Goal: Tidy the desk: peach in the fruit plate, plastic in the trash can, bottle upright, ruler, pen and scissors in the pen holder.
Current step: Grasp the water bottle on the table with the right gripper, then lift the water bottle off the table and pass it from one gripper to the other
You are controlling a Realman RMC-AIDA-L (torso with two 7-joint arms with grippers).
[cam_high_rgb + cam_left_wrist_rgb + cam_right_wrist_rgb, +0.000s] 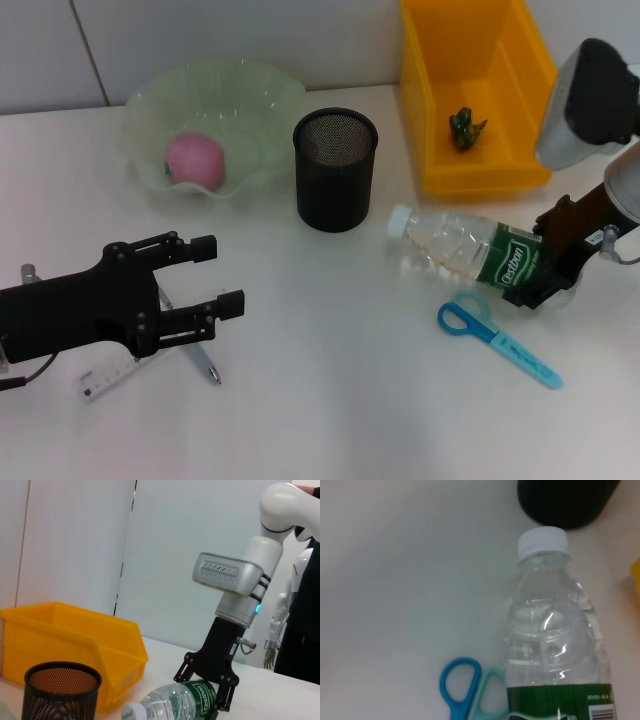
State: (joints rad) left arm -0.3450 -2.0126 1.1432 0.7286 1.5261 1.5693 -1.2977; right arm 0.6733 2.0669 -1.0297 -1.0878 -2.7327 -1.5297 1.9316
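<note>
The pink peach [195, 160] lies in the green fruit plate [250, 110]. A dark green scrap of plastic [465, 127] sits in the yellow trash can [430, 110]. The bottle [460, 248] lies on its side, cap toward the black mesh pen holder [335, 168]. My right gripper [540, 262] is shut on the bottle's base end; the left wrist view shows its fingers [227, 695] straddling the green label. The blue scissors [497, 342] lie just in front of the bottle. My left gripper [220, 275] hovers open over the ruler [112, 378] and pen [205, 365].
The pen holder [62, 690] stands between the plate and the trash can [75, 640]. The right wrist view shows the bottle [552, 630] with the scissor handles [465, 685] beside it and the pen holder [565, 500] past the cap.
</note>
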